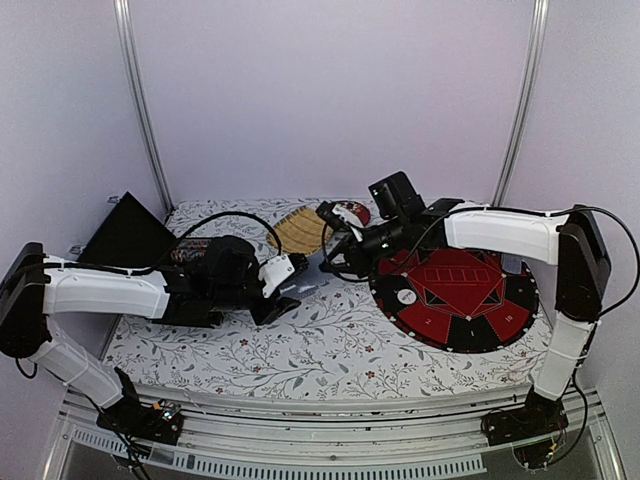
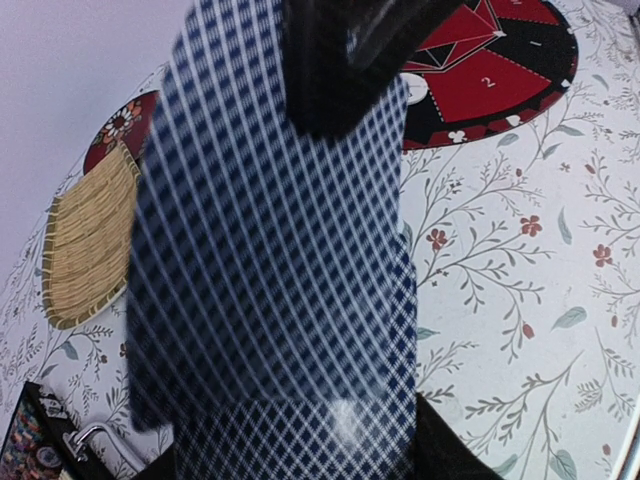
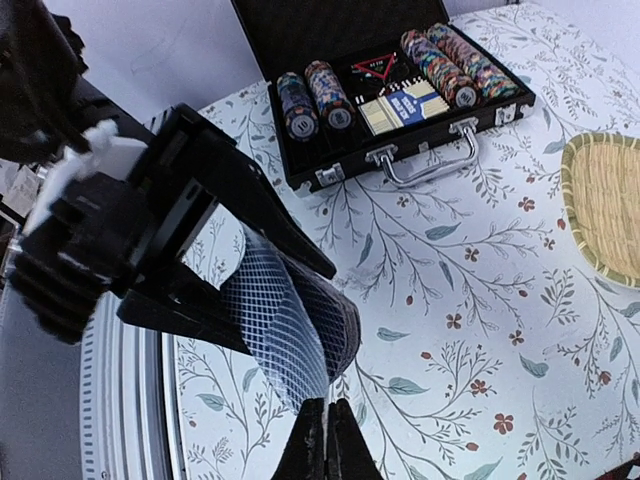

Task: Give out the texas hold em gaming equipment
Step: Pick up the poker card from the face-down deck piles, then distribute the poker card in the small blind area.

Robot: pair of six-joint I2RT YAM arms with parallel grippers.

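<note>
Left end effector [image 1: 282,298] is clamped on the blue-checked deck [image 2: 270,280]. It holds the deck above the desk [image 1: 320,350] near its centre, at about 9 o'clock of the round red-and-black mat [image 1: 470,300]. Right end effector [image 3: 325,440] meets it from 3 o'clock with its fingers drawn together at the deck's upper corner. We cannot confirm a card between them.

Judgement: the step in hand appears to be peeling a card off the deck for dealing. We advise a firm left grip on the deck's body, with the facing corner left free. The right should pinch one card only, slide it along the face rather than pull at an angle, and carry it to the mat without fanning the rest. A loose grip risks spilling the pack.

Count:
- One deck, in hand.
- One white button [image 1: 405,297], on the mat near its 9 o'clock edge.
- Four rows of chips [image 3: 440,60] in the open case [image 3: 320,30], two at each end. Single chips are too small to count.
- Two boxed packs [image 3: 400,105] between the rows.
- One case, at 9 o'clock of the desk.
- One woven tray [image 1: 298,230] and one red dish [image 1: 352,211] at 12 o'clock, side by side. We cannot tell whether they touch.
</note>
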